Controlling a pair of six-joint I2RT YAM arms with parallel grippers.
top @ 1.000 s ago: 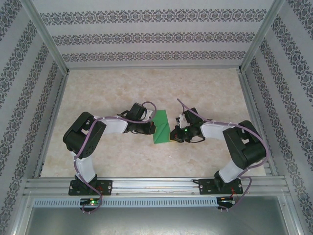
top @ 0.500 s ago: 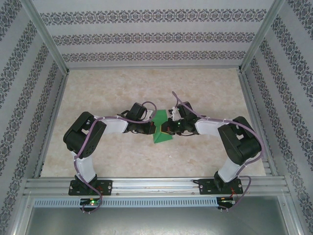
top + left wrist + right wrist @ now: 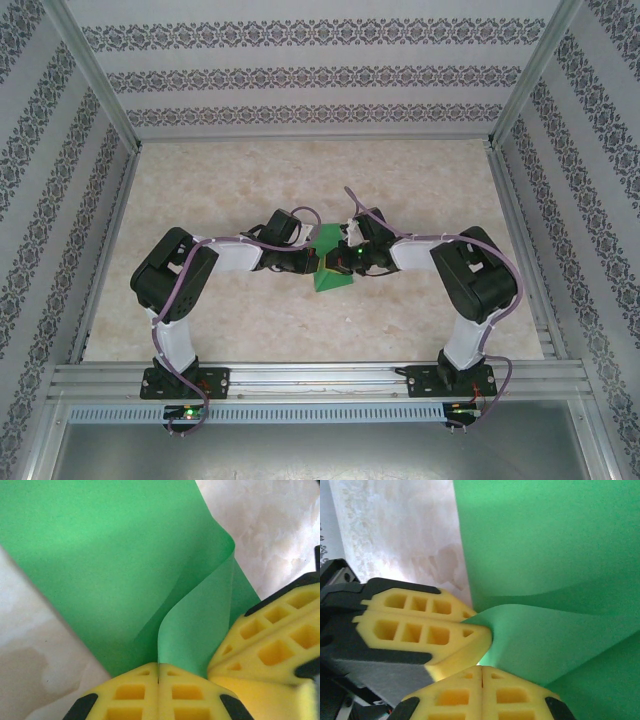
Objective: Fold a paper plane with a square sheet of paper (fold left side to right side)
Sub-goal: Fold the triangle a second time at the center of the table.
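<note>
The left claw (image 3: 158, 672) and right claw (image 3: 481, 672) are pinched shut, tips crowded together, on a raised flap of the square sheet of paper (image 3: 100, 555) lying mid bench (image 3: 300, 180), so a tear or skewed crease is risked if it is pulled unevenly.

A pale marbled tabletop (image 3: 220, 190) lies inside patterned walls (image 3: 320, 75) and aluminium frame rails (image 3: 320, 378).

A lab test cell: aluminium frame (image 3: 300, 374), patterned wallpaper panels (image 3: 310, 75), marble-look table (image 3: 250, 180).
</note>
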